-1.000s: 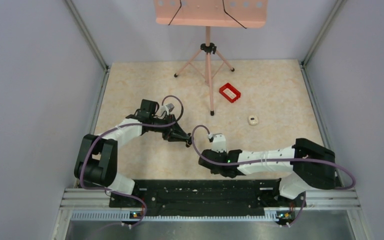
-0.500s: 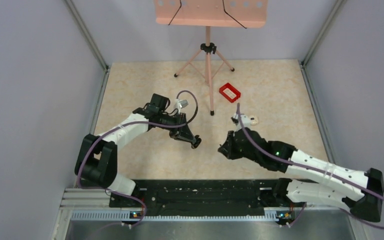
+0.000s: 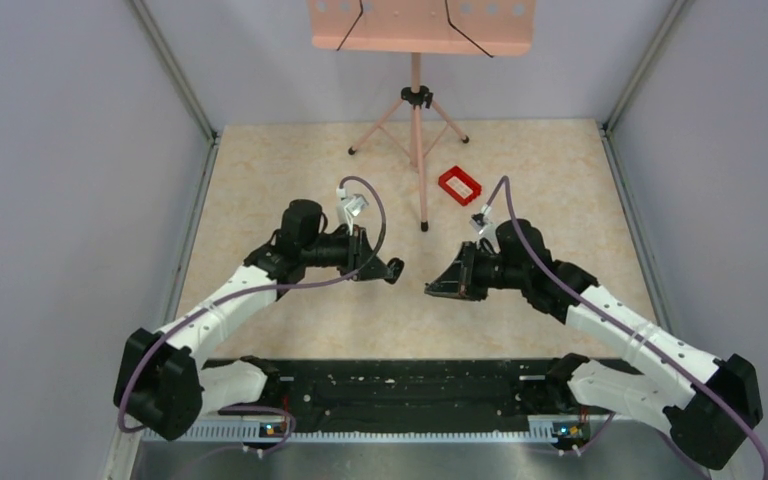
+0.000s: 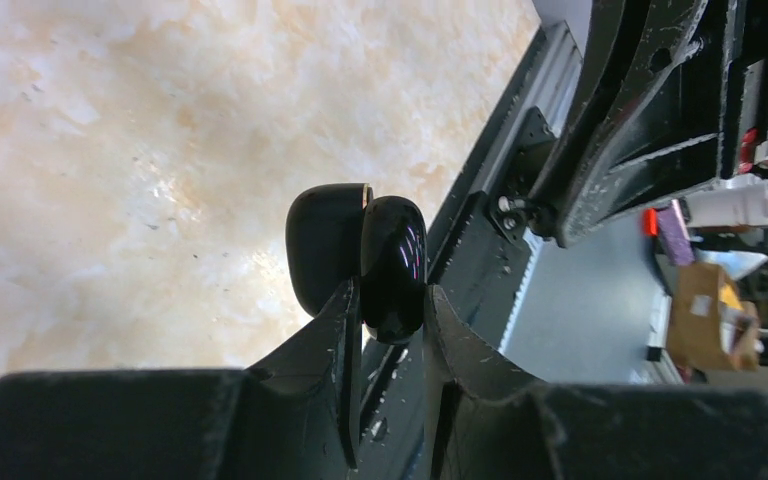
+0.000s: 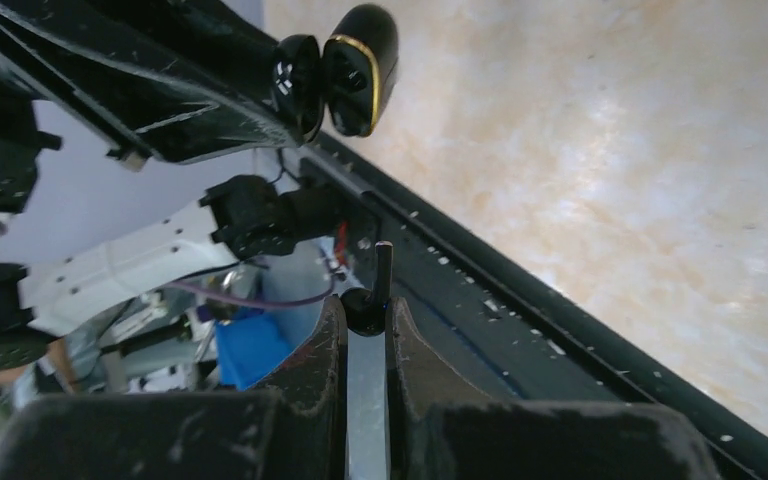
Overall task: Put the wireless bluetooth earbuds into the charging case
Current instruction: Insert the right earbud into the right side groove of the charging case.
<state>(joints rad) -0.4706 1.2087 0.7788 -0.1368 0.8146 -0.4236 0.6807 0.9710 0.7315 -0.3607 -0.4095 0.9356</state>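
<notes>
With the left gripper [image 4: 392, 300], clamps the charging case [image 4: 392, 250] between jaws set narrow, gripping only its glossy black half. Leaves the other, duller half, edged with a thin gold rim, jutting out to one side past the fingers [image 4: 340, 340]. Holds the case in the air, clear of the marbled beige surface [image 4: 110, 150]. With the right gripper [image 5: 365, 314], pinches one wireless bluetooth earbud [image 5: 382, 265] at the very fingertips, jaws almost fully together on its round body, with the short stem standing up out of the gap. Points the two grippers at each other over the middle of the surface, tips near but apart, case and earbud not touching. In the right wrist view, sets the case up and beyond the earbud, its two halves side by side with the gold line between them; cannot tell how far the lid stands open. Farther out, toward the far edge: a small red tray [image 3: 448, 180] on the surface beyond the right arm, well apart from both grippers. Beside it, a pink tripod stand [image 3: 417, 120], feet on the surface, carrying a pink panel [image 3: 420, 25] at the top. Along the near edge, a black rail [image 3: 400, 385] with both arm bases on it.
</notes>
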